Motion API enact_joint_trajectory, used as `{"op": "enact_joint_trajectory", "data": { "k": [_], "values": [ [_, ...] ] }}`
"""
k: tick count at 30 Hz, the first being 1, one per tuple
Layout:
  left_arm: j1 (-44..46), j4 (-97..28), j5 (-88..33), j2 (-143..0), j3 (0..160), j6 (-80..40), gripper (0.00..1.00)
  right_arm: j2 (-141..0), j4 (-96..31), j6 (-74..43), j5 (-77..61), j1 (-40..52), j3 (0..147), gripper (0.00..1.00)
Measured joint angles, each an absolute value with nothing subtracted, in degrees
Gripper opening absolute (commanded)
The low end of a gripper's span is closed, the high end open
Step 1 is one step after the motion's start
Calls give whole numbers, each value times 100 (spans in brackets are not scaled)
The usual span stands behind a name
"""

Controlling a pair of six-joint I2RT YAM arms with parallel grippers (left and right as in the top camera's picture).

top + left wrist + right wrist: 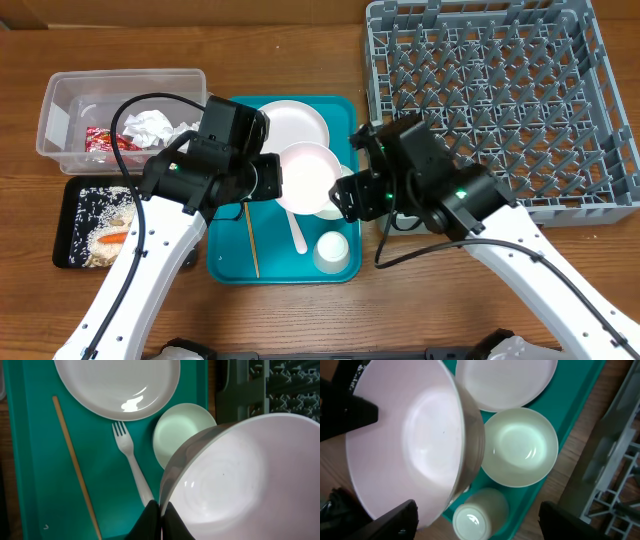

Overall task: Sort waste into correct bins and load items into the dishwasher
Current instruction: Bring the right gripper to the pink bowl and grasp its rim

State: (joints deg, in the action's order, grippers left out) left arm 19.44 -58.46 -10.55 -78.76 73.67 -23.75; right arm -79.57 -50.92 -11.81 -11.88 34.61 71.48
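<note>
L gripper [160,516] pinched on rim of large bowl [240,475], held tilted over teal tray [225,255]; R gripper [477,519] spread wide just beside bowl, nearer the dish rack [500,90] at right, so handover judged likely.

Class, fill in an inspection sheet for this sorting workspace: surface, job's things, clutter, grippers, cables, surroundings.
Surface: wooden table, with a teal tray in the middle.
Job's things: plate, second bowl, cup, fork and wooden stick on the teal tray. One bowl is held above it. Red wrapper and napkins in the clear tub. Grains and carrot in the black tray. No dishes seen in the dish rack.
Clutter: nothing seen.
Grippers: left gripper shut on the held bowl's rim; right gripper open beside that bowl.
Cables: black cable loops over the left arm; second cable hangs by the right arm.
Surroundings: nothing seen.
</note>
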Motion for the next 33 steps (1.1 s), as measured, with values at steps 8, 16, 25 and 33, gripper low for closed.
{"op": "enact_joint_trajectory", "data": {
  "k": [8, 16, 25, 33],
  "values": [
    [1949, -5883, -1050, -7876, 7367, -2375, 6, -8138, -4665, -1199, -1000, 3465, 7148, 65],
    [1953, -5881, -1050, -7876, 7367, -2375, 7, -8145, -4285, -1275, -963, 3465, 7148, 57],
    [1953, -5883, -1050, -7876, 7367, -2375, 7, -8593, -4038, -1347, -963, 3540, 7148, 49],
    [1953, -5902, -1028, -7876, 7367, -2375, 7, -8630, -3905, -1347, -963, 3540, 7148, 39]
  ]
}}
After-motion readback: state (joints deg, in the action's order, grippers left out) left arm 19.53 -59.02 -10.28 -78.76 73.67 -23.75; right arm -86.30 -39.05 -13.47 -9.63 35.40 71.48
